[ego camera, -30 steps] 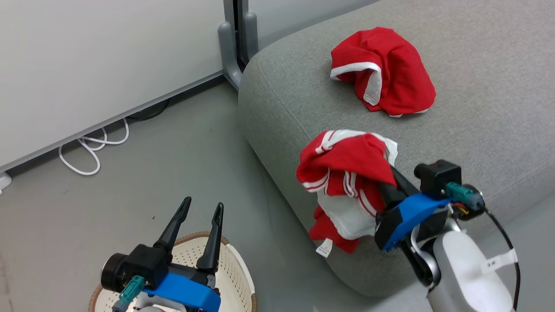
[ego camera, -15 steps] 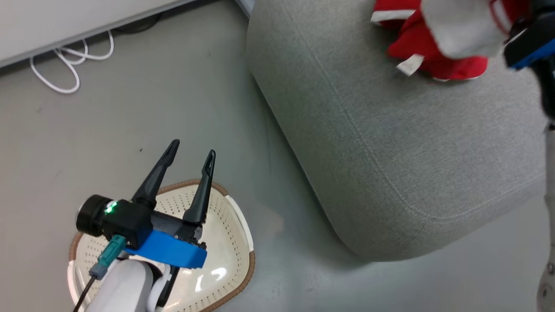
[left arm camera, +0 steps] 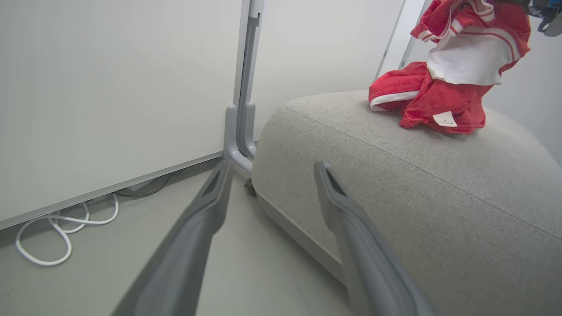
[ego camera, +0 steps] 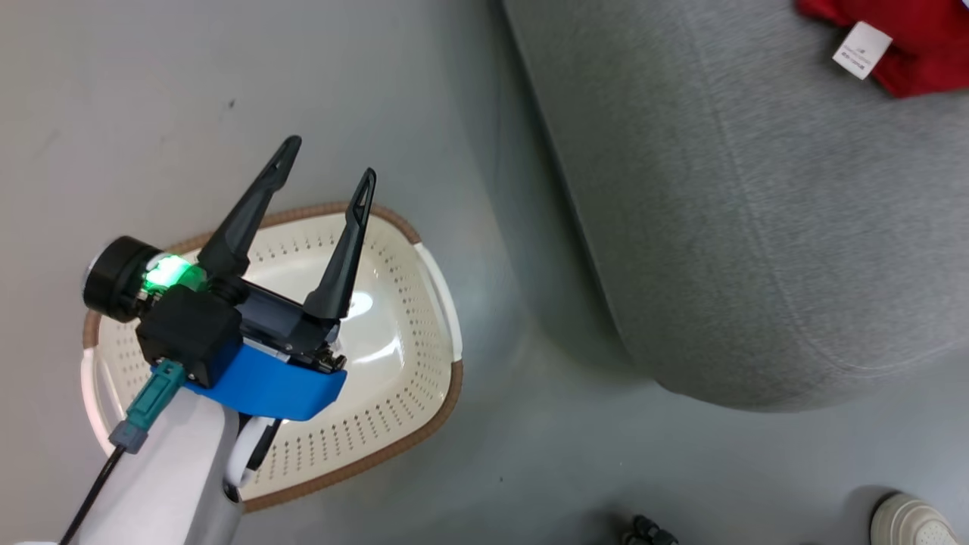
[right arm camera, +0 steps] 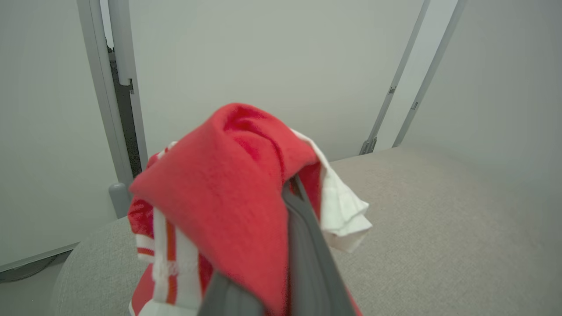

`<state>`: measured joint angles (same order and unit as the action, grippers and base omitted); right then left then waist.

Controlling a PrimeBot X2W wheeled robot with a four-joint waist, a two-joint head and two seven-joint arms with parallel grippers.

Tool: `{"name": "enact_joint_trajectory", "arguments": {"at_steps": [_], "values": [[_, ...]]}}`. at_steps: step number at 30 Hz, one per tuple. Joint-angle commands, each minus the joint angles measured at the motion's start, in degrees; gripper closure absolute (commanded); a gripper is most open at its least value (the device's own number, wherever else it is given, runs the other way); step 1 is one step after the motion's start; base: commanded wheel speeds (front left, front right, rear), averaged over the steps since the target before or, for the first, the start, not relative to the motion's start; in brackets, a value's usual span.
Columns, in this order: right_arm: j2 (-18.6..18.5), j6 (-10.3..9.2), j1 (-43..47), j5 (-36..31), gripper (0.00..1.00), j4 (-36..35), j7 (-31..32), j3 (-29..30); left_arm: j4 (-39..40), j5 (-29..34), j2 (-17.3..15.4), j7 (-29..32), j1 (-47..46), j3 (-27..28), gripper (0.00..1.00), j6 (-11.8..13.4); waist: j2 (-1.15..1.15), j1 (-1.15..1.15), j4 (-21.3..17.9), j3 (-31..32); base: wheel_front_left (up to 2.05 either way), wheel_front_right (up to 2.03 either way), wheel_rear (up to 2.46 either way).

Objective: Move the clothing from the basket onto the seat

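On the floor, at 8 o'clock in the head view: basket (ego camera: 447, 310), with the left gripper (ego camera: 330, 157) above it, fingers spread wide. At 2 o'clock: seat (ego camera: 719, 227), clothing (ego camera: 923, 60) on top. The right gripper (right arm camera: 293, 186) pinches one red-and-white piece, which hangs over the other piece lying on the seat.

The floor (ego camera: 151, 91), the basket (ego camera: 401, 378) and a corner of the seat (ego camera: 719, 227) are looked down on steeply from the head. From low beside the seat, the left wrist view is aimed along its fingers (left arm camera: 206, 219) toward the wall panel (left arm camera: 109, 87). The right wrist view is held close behind the clothing (right arm camera: 228, 188), above the seat. The seat and clothing are shared by all three.
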<state>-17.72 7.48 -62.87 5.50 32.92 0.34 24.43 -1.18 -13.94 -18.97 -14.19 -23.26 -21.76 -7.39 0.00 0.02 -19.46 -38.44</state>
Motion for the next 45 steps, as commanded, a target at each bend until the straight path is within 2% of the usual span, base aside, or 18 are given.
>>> {"name": "enact_joint_trajectory", "arguments": {"at_steps": [1, 7, 8, 9, 17, 24, 28, 38, 45], "values": [[0.3, 0.03, -1.0, -1.1, 1.0, 1.0, -0.6, 0.2, 0.7, 0.4, -0.5, 0.2, -1.1, 0.1, 0.0, -0.1, 0.0, -0.02, 1.7, -3.1, 0.0, 0.0, 0.0], [0.6, 0.02, -0.6, -6.6, 0.98, 7.6, -3.3, 2.1, 3.8, 0.8, -2.0, 0.6, -1.2, 0.6, 0.0, 0.4, 0.0, -0.02, 2.2, -5.9, 0.0, 0.0, 0.0], [0.6, 0.02, -0.6, -7.0, 0.38, 8.6, -4.0, 2.5, 4.0, 0.8, -2.0, 0.6, -1.0, 0.5, 0.0, 0.5, 0.0, -0.02, 2.4, -5.9, 0.0, 0.0, 0.0], [0.8, 0.02, -0.5, -7.7, 0.0, 9.6, -4.4, 2.9, 4.0, 0.8, -1.9, 0.5, -0.8, 0.4, 0.0, 0.6, 0.0, -0.02, 2.6, -5.8, 0.0, 0.0, 0.0], [0.9, 0.02, -0.7, -8.9, 0.0, 15.2, -7.6, 2.9, 1.8, 0.1, -0.3, -0.5, -0.2, -0.4, 0.0, 0.9, 0.0, -0.02, 3.8, -1.9, 0.0, 0.0, 0.0], [0.1, 0.02, 2.2, -7.9, 0.0, 18.0, -8.0, 0.8, -1.5, -0.7, 2.2, -1.0, 1.5, -0.5, 0.0, 0.9, 0.0, -0.02, 5.1, 5.2, 0.0, 0.0, 0.0], [0.9, 0.02, 4.5, -7.0, 0.0, 18.5, -8.8, -1.6, -4.1, -1.7, 3.7, -1.0, 3.7, 0.7, 0.0, 1.3, 0.0, -0.02, 5.4, 10.0, 0.0, 0.0, 0.0], [4.2, 0.02, 12.9, -5.7, 0.0, 17.6, -11.2, -8.6, -8.2, -2.9, 7.8, -1.1, 10.5, 4.6, 0.0, 1.2, 0.0, -0.02, 5.7, 21.1, 0.0, 0.0, 0.0], [6.4, 0.02, 20.7, -4.0, 0.0, 13.4, -12.9, -12.5, -9.8, -2.6, 10.5, -1.1, 14.2, 7.0, 0.0, 0.8, 0.0, -0.02, 6.4, 27.1, 0.0, 0.0, 0.0]]}}
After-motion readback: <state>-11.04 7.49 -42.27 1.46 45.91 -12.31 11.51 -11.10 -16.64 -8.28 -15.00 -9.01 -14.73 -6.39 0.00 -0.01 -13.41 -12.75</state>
